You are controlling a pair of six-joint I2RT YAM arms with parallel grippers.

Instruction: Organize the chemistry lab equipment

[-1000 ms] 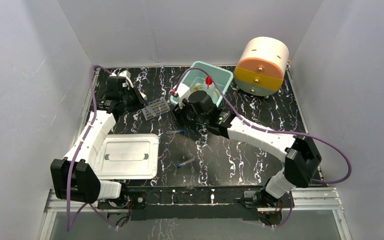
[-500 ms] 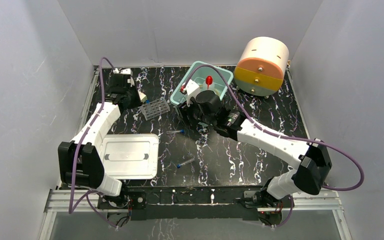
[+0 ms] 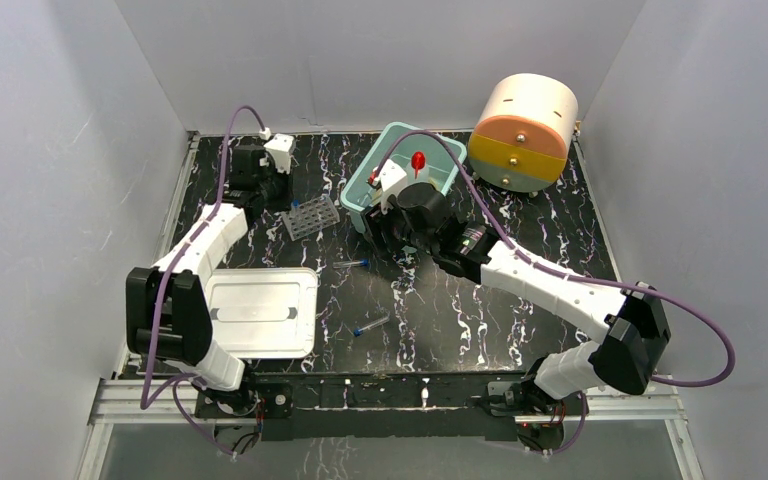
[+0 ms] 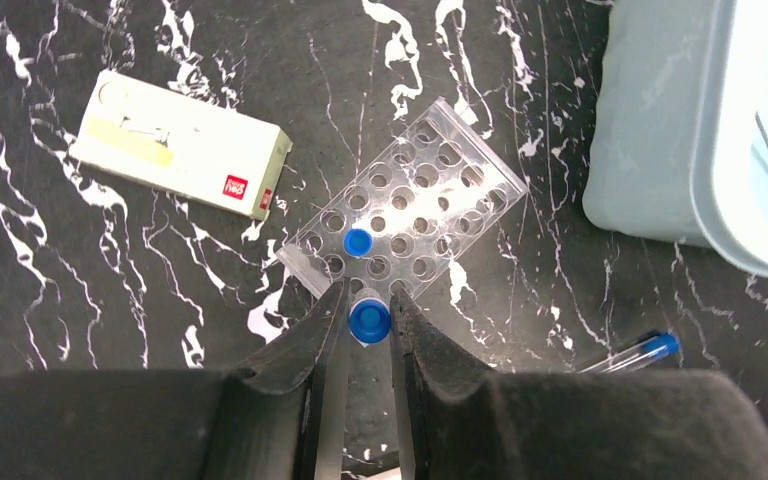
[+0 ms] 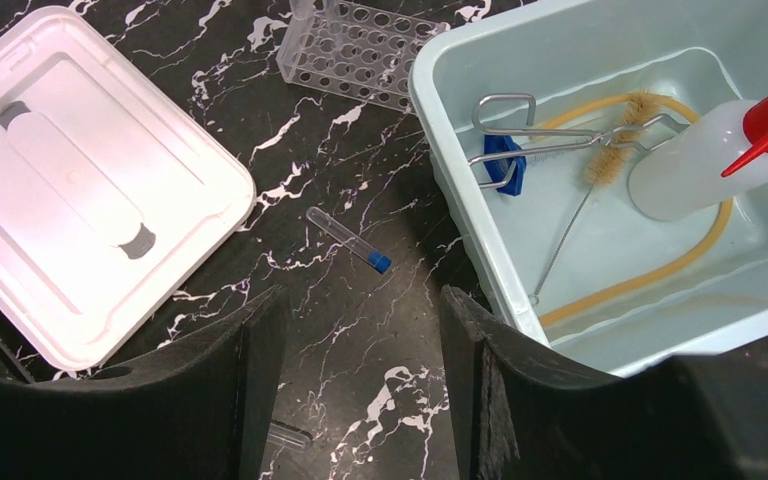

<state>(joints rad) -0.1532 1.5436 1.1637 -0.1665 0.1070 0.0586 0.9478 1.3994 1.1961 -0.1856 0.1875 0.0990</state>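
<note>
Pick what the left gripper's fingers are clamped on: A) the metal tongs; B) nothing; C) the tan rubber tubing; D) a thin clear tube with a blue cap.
D: the left wrist view shows the left gripper pinching the blue-capped tube at the edge of the clear, many-holed tube rack.

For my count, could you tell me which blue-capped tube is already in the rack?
The upright tube in the rack; the left gripper holds a second tube, and two loose tubes lie on the table.
</note>
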